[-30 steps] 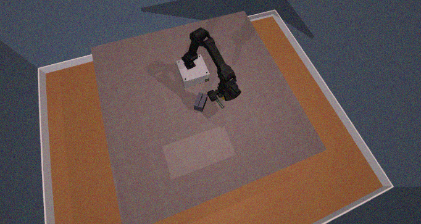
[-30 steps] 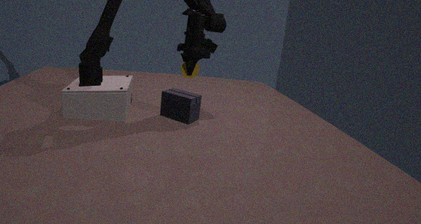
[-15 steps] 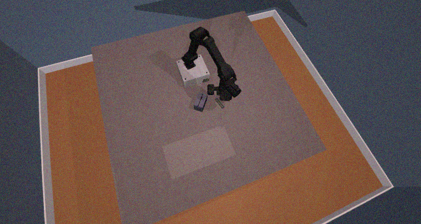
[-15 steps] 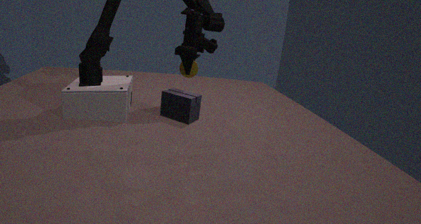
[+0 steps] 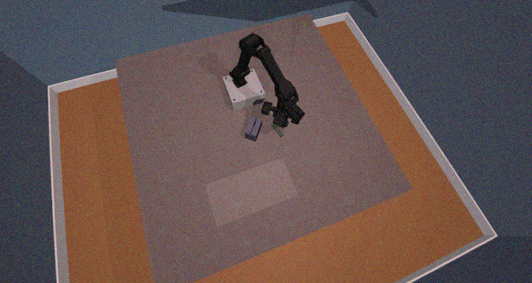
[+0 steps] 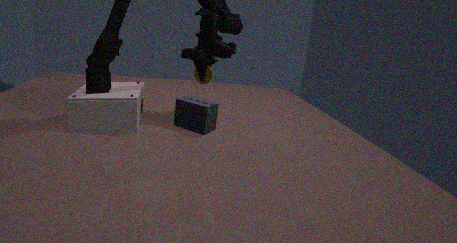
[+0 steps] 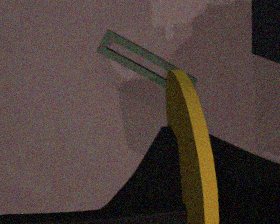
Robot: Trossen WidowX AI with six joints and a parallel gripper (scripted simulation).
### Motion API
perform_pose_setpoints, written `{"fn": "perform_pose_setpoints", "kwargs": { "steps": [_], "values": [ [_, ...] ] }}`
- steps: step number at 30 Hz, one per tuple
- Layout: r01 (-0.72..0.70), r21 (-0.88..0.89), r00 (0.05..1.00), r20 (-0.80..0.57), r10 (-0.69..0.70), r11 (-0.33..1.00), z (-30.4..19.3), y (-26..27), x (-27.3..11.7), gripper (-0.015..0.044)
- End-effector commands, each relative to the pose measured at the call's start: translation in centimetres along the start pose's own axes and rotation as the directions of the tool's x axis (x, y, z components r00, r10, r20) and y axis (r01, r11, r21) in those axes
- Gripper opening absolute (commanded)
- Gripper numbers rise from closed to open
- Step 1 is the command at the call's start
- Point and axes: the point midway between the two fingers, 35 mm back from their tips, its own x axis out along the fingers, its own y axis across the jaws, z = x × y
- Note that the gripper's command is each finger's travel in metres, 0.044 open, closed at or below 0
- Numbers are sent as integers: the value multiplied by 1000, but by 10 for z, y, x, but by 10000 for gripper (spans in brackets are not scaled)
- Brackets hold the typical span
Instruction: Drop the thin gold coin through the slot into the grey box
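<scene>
Gripper (image 6: 202, 67) clamped tight on the thin gold coin (image 6: 204, 75), hanging beside the boxy grey box (image 6: 196, 115).

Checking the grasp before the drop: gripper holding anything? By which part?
Yes. The gripper is shut on the coin, pinching its upper part; the lower part hangs free, in the air.

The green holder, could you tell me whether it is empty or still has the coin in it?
Empty: the holder shows a bare slot, and the coin hangs clamped in the gripper.

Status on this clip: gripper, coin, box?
Gripper shut on coin, held aloft. Holder empty below. Box closed, slot unobstructed; coin not yet over it.
</scene>
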Motion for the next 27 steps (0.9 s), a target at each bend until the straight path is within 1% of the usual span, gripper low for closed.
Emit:
{"fn": "perform_pose_setpoints", "kwargs": {
  "steps": [1, 27],
  "values": [
    [1, 14, 1000, 0, -1, 1000, 4, -5, 0, 0],
    [6, 15, 1000, 4, -6, 1000, 40, -63, -1, 0]
  ]
}}
